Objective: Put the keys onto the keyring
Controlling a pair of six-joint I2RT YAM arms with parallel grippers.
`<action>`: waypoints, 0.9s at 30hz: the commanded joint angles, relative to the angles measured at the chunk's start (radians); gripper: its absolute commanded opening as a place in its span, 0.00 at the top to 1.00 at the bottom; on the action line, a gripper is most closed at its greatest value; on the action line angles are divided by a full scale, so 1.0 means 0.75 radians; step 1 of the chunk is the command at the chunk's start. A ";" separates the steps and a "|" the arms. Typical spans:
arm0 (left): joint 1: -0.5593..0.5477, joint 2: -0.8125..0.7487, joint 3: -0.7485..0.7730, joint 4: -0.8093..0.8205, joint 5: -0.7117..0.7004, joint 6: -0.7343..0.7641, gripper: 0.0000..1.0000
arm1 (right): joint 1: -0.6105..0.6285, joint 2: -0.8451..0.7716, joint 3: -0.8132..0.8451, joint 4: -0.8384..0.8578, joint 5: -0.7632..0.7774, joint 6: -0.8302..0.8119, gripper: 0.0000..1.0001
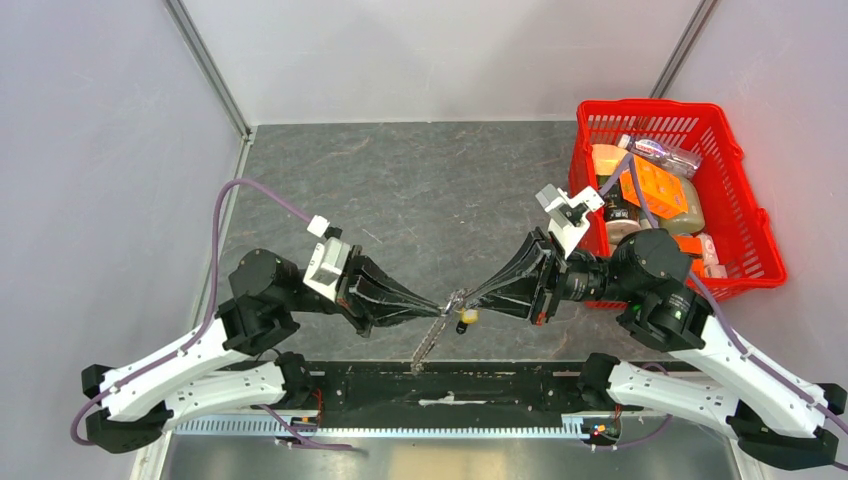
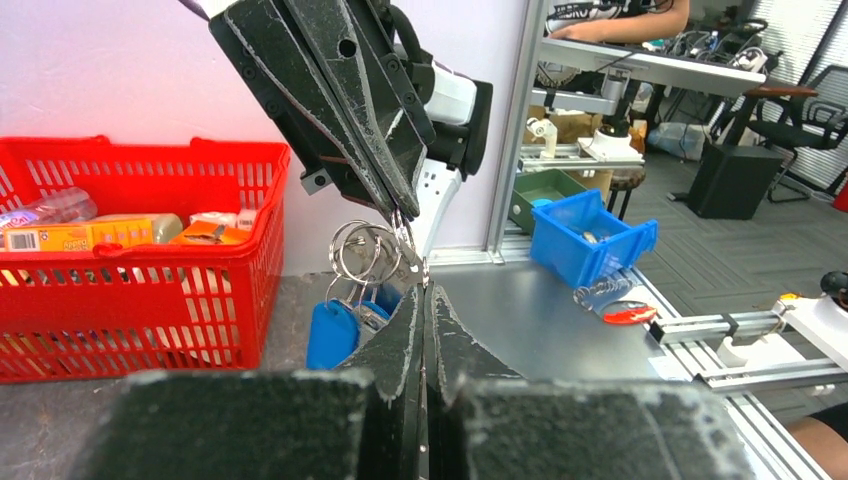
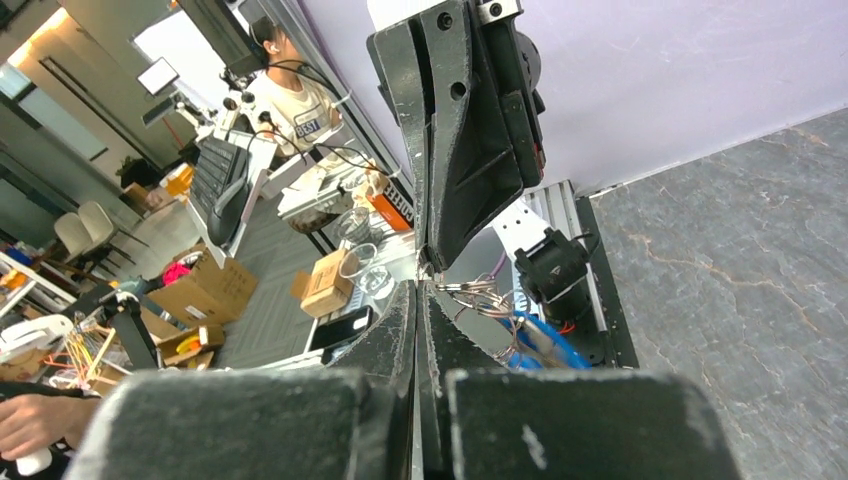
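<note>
Left gripper (image 1: 441,305): fully closed, tips clamped on the wire of the keyring (image 1: 455,299). Enters from the left of the top view.

Right gripper (image 1: 472,296): likewise fully closed, tips nipping the same cluster of metal from the right. Exact loop gripped by each: not distinguishable.

Position of the keyring: suspended just below the centre of the top view, between the two sets of tips and clear of the table (image 1: 420,170). Trails its chain (image 1: 428,345) down toward the bottom edge of that frame.

Keys (image 1: 465,321): bunched directly under the meeting point. Visible from above: yellow cap (image 1: 468,316) and black cap (image 1: 461,327). In the left wrist view: blue cap (image 2: 332,335) hanging left of centre in the lower half, beneath overlapping loops (image 2: 365,250).

Progress, as a judgement: mid-threading or late stage. Blue key apparently already carried on the loops; same not confirmable for yellow and black. Remaining: seat any unthreaded key fully on the ring, then release and set down.
</note>
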 commanded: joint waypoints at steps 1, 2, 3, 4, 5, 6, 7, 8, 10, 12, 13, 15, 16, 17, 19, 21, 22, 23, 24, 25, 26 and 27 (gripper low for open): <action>-0.002 -0.022 -0.022 0.147 -0.027 -0.063 0.98 | 0.004 -0.020 0.007 0.143 0.051 0.065 1.00; -0.001 -0.019 -0.028 0.165 0.000 -0.071 0.98 | 0.004 -0.017 0.005 0.177 0.055 0.067 1.00; -0.002 -0.014 -0.032 0.189 0.045 -0.085 0.97 | 0.003 -0.015 0.003 0.178 0.061 0.068 1.00; -0.002 -0.006 -0.035 0.211 0.087 -0.091 0.95 | 0.004 -0.014 0.000 0.178 0.070 0.065 1.00; -0.002 0.005 -0.038 0.233 0.144 -0.098 0.88 | 0.005 -0.013 -0.007 0.179 0.080 0.062 1.00; -0.002 0.012 -0.039 0.251 0.189 -0.100 0.84 | 0.004 -0.016 -0.015 0.187 0.089 0.060 1.00; -0.002 0.020 -0.040 0.254 0.218 -0.098 0.78 | 0.004 -0.017 -0.025 0.198 0.099 0.051 1.00; -0.002 0.025 -0.041 0.255 0.222 -0.097 0.73 | 0.004 -0.020 -0.036 0.202 0.122 0.036 1.00; -0.001 0.017 -0.047 0.256 0.212 -0.094 0.65 | 0.004 -0.024 -0.054 0.220 0.155 0.013 1.00; -0.002 -0.010 -0.058 0.256 0.174 -0.093 0.33 | 0.004 -0.020 -0.055 0.246 0.156 0.001 1.00; -0.002 -0.028 -0.062 0.245 0.152 -0.087 0.22 | 0.004 -0.015 -0.048 0.260 0.148 0.004 1.00; -0.001 -0.062 -0.053 0.195 0.067 -0.062 0.19 | 0.004 -0.001 -0.024 0.279 0.117 0.006 1.00; -0.001 -0.073 -0.043 0.168 0.016 -0.049 0.18 | 0.004 0.002 -0.017 0.290 0.107 0.015 1.00; -0.002 -0.086 -0.034 0.136 -0.051 -0.041 0.18 | 0.004 0.003 -0.016 0.317 0.096 0.024 1.00; -0.002 -0.093 -0.028 0.114 -0.162 -0.041 0.18 | 0.004 0.000 -0.025 0.372 0.084 0.047 1.00; -0.001 -0.095 -0.045 0.141 -0.251 -0.071 0.19 | 0.003 -0.004 -0.036 0.418 0.078 0.051 1.00; -0.002 -0.096 -0.064 0.182 -0.285 -0.089 0.19 | 0.004 -0.004 -0.045 0.442 0.076 0.049 1.00; -0.002 -0.092 -0.085 0.228 -0.305 -0.111 0.19 | 0.004 -0.006 -0.052 0.465 0.075 0.049 1.00; -0.002 -0.085 -0.098 0.278 -0.323 -0.131 0.19 | 0.004 -0.005 -0.063 0.498 0.072 0.049 1.00; -0.002 -0.075 -0.109 0.318 -0.331 -0.151 0.20 | 0.004 -0.001 -0.077 0.542 0.068 0.051 1.00; -0.001 -0.061 -0.114 0.352 -0.336 -0.172 0.20 | 0.005 0.003 -0.086 0.584 0.068 0.055 1.00; -0.002 -0.050 -0.118 0.385 -0.337 -0.189 0.21 | 0.003 0.009 -0.097 0.625 0.068 0.056 1.00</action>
